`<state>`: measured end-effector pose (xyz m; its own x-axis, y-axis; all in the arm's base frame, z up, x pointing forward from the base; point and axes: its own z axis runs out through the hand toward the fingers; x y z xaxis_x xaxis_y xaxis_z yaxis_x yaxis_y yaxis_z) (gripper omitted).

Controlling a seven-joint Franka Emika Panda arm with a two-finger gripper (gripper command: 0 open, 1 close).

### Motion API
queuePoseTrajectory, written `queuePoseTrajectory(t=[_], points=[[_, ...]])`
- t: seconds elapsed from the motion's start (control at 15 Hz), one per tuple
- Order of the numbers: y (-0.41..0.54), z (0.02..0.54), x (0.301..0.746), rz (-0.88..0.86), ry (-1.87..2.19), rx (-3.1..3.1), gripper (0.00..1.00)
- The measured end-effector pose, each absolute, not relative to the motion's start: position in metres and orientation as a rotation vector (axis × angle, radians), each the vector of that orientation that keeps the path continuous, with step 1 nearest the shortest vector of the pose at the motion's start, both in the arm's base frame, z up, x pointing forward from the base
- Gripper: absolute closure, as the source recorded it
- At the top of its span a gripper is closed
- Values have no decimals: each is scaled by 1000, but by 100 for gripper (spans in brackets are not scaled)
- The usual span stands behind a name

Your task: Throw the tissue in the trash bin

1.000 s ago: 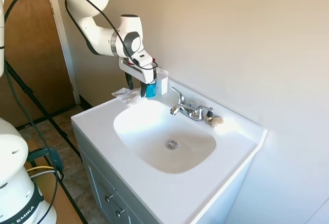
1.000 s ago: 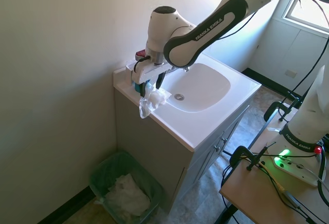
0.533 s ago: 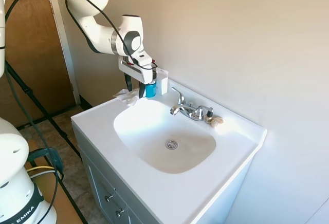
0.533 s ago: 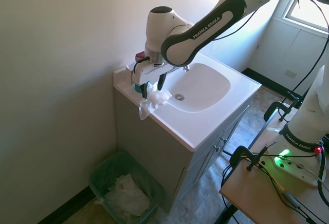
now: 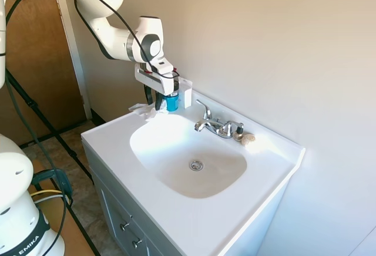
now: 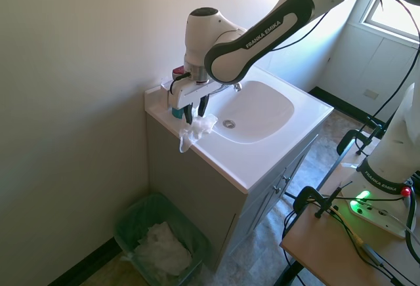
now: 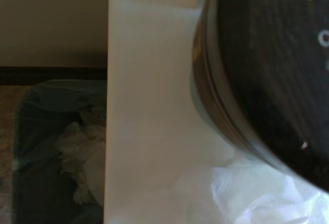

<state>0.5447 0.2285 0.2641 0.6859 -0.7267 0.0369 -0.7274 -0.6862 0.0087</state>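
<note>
Looking from the left side of the second outside view, a green trash bin (image 6: 161, 243) sat on the floor by the wall, down beside the sink cabinet (image 6: 197, 194). It had crumpled white paper (image 6: 161, 252) inside. Up above it, at the corner of the white sink top (image 6: 262, 155), the gripper (image 6: 193, 113) pointed down. Its two dark fingers (image 6: 189, 111) were still partly open, starting to close around the top of the tissue (image 6: 192, 132). The tissue was a soft, wrinkly white wad. Part of it hung down over the edge of the sink top, high above the bin. A small blue jar (image 6: 177, 111) with a dark lid stood just behind the gripper, near the wall. To the right of that came the sink bowl (image 6: 256, 110) with its drain (image 6: 228, 124).

From the first outside view, the white arm (image 5: 111, 36) came in from the left. The gripper (image 5: 156, 100) was low over the back corner of the sink top (image 5: 176, 209), and the tissue (image 5: 144, 111) showed as a white lump under it. The blue jar (image 5: 171, 101) was just beside it, with a white box (image 5: 185, 94) touching the wall. Further right were the silver faucet (image 5: 216, 125) and a little shell-like thing (image 5: 247, 138).

Up close in the wrist view, the jar's dark lid (image 7: 267, 75) filled one side, the tissue (image 7: 241, 196) was a white blur, and the bin (image 7: 51, 152) showed far below past the sink top's edge.
</note>
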Motion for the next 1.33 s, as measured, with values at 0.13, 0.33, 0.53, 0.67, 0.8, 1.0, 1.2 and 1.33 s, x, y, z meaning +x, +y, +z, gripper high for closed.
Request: queuePoseTrajectory(t=[0.13,0.33,0.53,0.67,0.8,1.0,1.2,1.33], points=[[227,265,546,44,-1234,2863,100],[225,266,548,38,-1242,2865,100],[223,267,549,29,-1248,2865,100],[222,268,550,16,-1255,2867,100],[220,271,553,1,-1254,2879,100],[220,286,553,15,-1243,2906,100],[233,326,529,62,-1190,2949,100],[258,354,500,80,-1115,2982,100]])
